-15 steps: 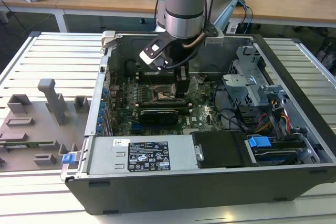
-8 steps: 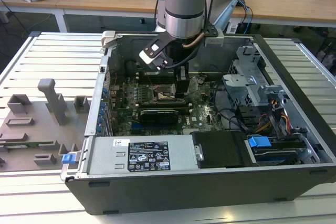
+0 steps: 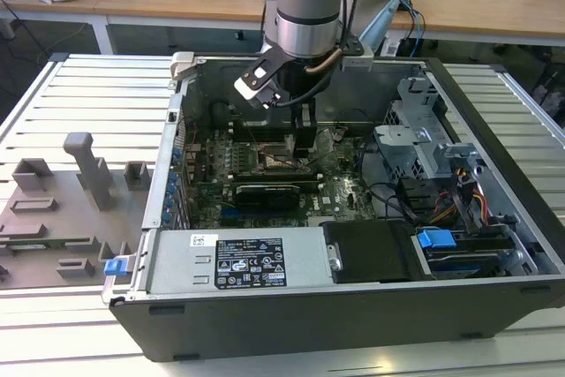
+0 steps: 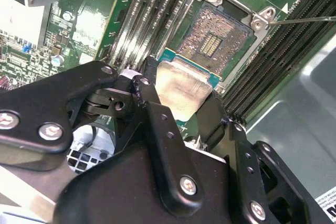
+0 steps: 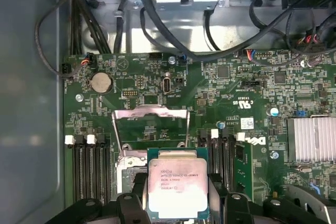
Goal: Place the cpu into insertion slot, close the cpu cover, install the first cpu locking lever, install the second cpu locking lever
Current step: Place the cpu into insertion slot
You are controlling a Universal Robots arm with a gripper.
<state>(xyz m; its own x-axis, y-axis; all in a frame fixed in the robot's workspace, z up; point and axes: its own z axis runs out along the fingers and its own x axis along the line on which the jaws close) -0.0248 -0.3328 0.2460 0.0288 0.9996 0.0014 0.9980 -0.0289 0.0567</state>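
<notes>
My gripper (image 3: 300, 125) reaches down into the open computer case over the motherboard. It is shut on the cpu (image 4: 184, 86), a silver-topped square chip with a green rim, also seen in the first wrist view (image 5: 177, 187). A black finger (image 4: 148, 95) presses on each of two opposite sides. The insertion slot (image 4: 215, 40) lies open with its pin grid bare, and the cpu hangs over one edge of it. I cannot tell if they touch. The cpu cover (image 5: 149, 112) stands flipped up beyond the slot. A thin locking lever (image 4: 307, 20) sticks out past the slot's corner.
Long memory slots (image 4: 149, 9) flank the socket on both sides. A black graphics card (image 3: 265, 193) and a finned heatsink (image 5: 312, 139) sit nearby. Cables (image 5: 157, 30), the drive cage (image 3: 424, 143) and the case walls (image 3: 168, 156) close in around the board.
</notes>
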